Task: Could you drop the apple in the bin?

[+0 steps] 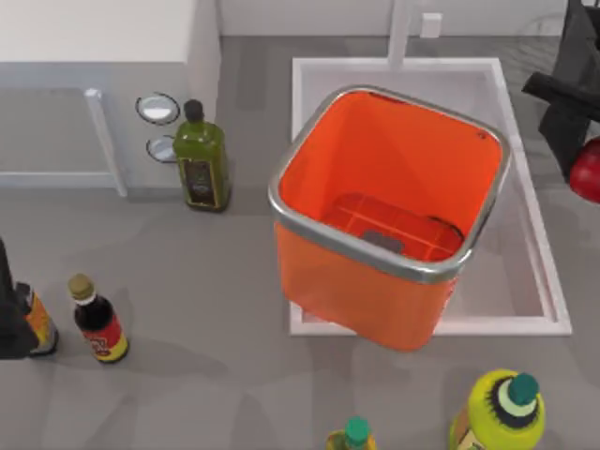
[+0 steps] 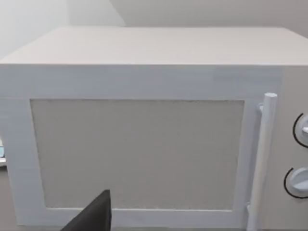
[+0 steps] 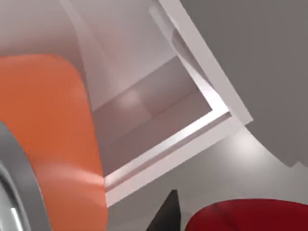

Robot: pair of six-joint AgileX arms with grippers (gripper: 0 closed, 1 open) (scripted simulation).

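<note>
The apple (image 1: pixel 590 172), small, round and dark red, hangs at the top view's right edge, above the counter just right of the sink. My right gripper (image 1: pixel 574 141) is shut on it; the right wrist view shows the apple (image 3: pixel 250 216) close beside a dark fingertip (image 3: pixel 167 214). The bin (image 1: pixel 389 230), bright orange with a silver rim and ribbed floor, stands tilted in the sink to the left of the apple; its wall (image 3: pixel 53 134) is close by. My left arm (image 1: pixel 6 300) is parked at the left edge, facing the microwave.
A white sink (image 1: pixel 525 272) holds the bin, with a faucet (image 1: pixel 400 33) behind it. The white microwave (image 1: pixel 94 56) stands back left, an olive oil bottle (image 1: pixel 202 159) beside it. Two sauce bottles (image 1: pixel 98 323) stand front left and a yellow-green bottle (image 1: pixel 502 412) front right.
</note>
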